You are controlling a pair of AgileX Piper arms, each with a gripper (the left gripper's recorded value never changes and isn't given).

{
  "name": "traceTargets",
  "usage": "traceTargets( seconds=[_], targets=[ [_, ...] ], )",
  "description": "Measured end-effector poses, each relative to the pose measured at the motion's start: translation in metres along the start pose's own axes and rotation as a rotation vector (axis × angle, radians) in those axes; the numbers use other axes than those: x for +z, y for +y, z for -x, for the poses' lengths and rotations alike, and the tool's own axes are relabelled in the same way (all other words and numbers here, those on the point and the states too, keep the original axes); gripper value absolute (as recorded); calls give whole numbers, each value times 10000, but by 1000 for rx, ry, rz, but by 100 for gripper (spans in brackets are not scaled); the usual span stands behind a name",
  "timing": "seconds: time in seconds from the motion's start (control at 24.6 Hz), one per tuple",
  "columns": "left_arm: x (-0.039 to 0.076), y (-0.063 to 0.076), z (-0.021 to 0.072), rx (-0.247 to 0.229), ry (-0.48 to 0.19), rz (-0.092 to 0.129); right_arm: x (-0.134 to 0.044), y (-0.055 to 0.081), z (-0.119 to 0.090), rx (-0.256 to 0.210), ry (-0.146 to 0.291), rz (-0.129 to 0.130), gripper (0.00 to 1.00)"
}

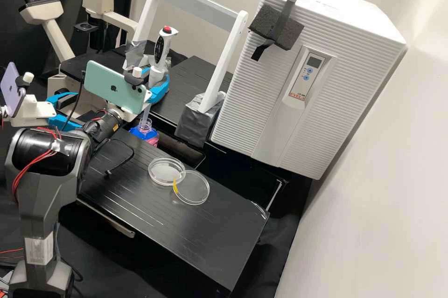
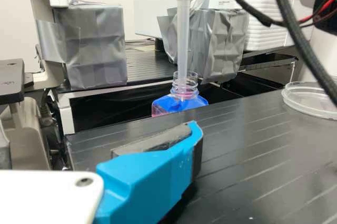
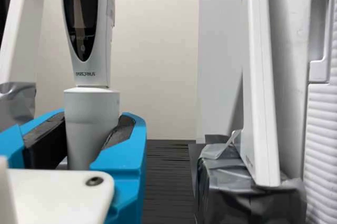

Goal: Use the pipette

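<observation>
My right gripper (image 1: 156, 82) (image 3: 89, 148) is shut on the white body of the pipette (image 1: 161, 53) (image 3: 89, 34), which stands upright with its red plunger on top. The pipette's clear tip (image 2: 182, 40) reaches down into the open neck of a small bottle (image 1: 147, 131) (image 2: 181, 98) of pink-blue liquid at the back edge of the black platform. My left gripper (image 1: 63, 110) rests low at the left, open and holding nothing; one blue finger (image 2: 152, 166) faces the bottle. Two clear petri dish halves (image 1: 166, 170) (image 1: 191, 187) lie overlapping mid-platform.
A large white ribbed machine (image 1: 308, 69) stands at the right. A white frame with grey-taped feet (image 1: 198, 118) (image 2: 95, 45) rises behind the bottle. A microscope stands at the back left. The black platform (image 1: 196, 232) has free room in front of the dishes.
</observation>
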Motion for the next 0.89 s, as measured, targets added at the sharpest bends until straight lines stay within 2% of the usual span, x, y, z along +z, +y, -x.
traceTargets(
  seconds=[0.32,0.89],
  targets=[
    [38,-11,2,-2,-7,5,8,-67,67,-31,-1,3,0],
    [72,-51,-6,-16,-16,8,23,-70,83,-30,-3,7,0]
  ],
)
